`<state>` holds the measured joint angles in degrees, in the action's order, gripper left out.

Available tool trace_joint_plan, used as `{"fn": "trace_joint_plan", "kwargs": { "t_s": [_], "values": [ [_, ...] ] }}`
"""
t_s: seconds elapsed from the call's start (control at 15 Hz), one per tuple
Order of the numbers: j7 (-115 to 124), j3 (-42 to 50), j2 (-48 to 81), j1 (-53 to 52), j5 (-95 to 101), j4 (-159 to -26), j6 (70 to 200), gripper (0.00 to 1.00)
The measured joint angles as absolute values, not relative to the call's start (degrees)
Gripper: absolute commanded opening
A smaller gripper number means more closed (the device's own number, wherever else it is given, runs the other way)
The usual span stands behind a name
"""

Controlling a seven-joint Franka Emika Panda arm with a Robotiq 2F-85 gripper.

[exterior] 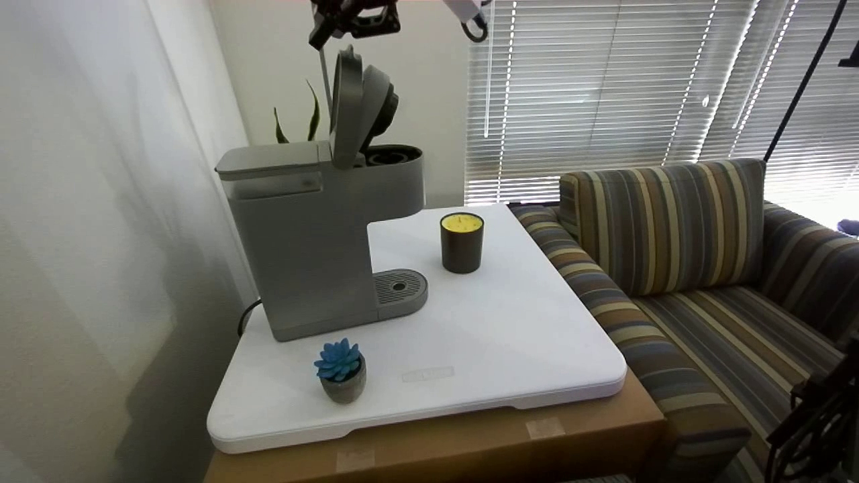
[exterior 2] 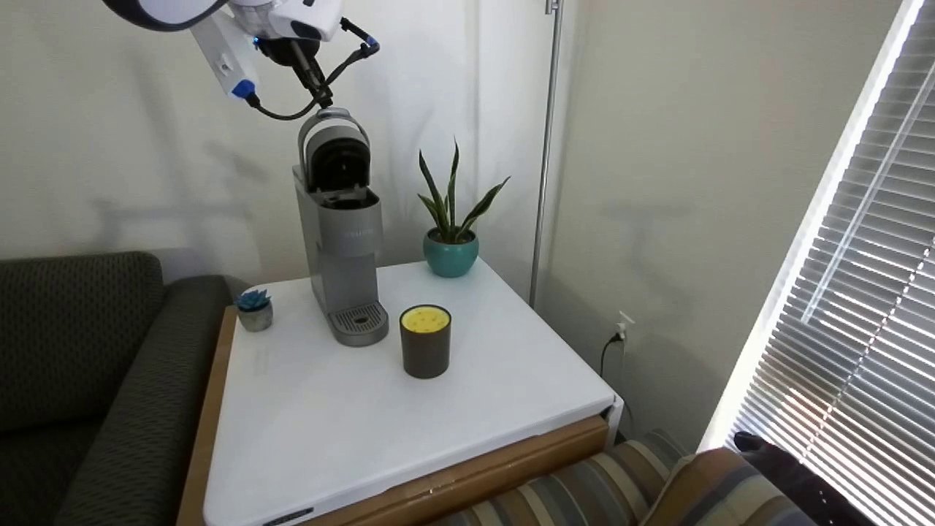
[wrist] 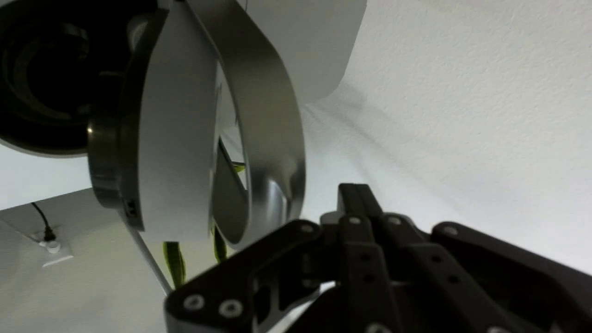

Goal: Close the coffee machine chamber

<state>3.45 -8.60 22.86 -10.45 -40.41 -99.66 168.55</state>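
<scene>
The grey coffee machine [exterior: 302, 255] stands on the white table and also shows in an exterior view [exterior 2: 343, 274]. Its chamber lid [exterior: 347, 111] is swung up, nearly upright, with the black underside [exterior 2: 340, 164] facing the front. The round opening under it is uncovered. In the wrist view the lid [wrist: 178, 148] and its metallic handle loop [wrist: 277, 115] are at the left. My gripper [wrist: 358, 189] is shut and empty, with its fingertips together. In an exterior view the gripper [exterior: 315, 41] is by the lid's top, on the rear side. A gap shows between fingertips and lid.
A dark candle jar [exterior: 462, 248] with yellow top stands before the machine. A small blue succulent pot [exterior: 343, 376] is beside the machine. A snake plant in a teal pot [exterior 2: 451, 252] and a metal pole [exterior 2: 546, 153] stand on its opposite side. A wall is close behind.
</scene>
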Motion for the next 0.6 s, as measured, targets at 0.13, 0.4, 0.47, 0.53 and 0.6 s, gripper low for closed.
{"fn": "trace_joint_plan", "kwargs": {
  "t_s": [0.13,0.4,0.47,0.53,0.6],
  "values": [
    [3.5,-8.6,22.8,-10.3,-42.0,-101.1,169.5,0.0],
    [3.4,-8.7,21.8,-10.0,-45.9,-103.5,171.9,0.0],
    [3.4,-8.7,21.4,-9.8,-47.2,-104.3,172.2,0.0],
    [3.3,-8.8,21.0,-9.5,-48.7,-105.0,172.5,0.0],
    [3.0,-9.0,20.6,-9.2,-50.3,-105.7,172.8,0.0]
  ]
}}
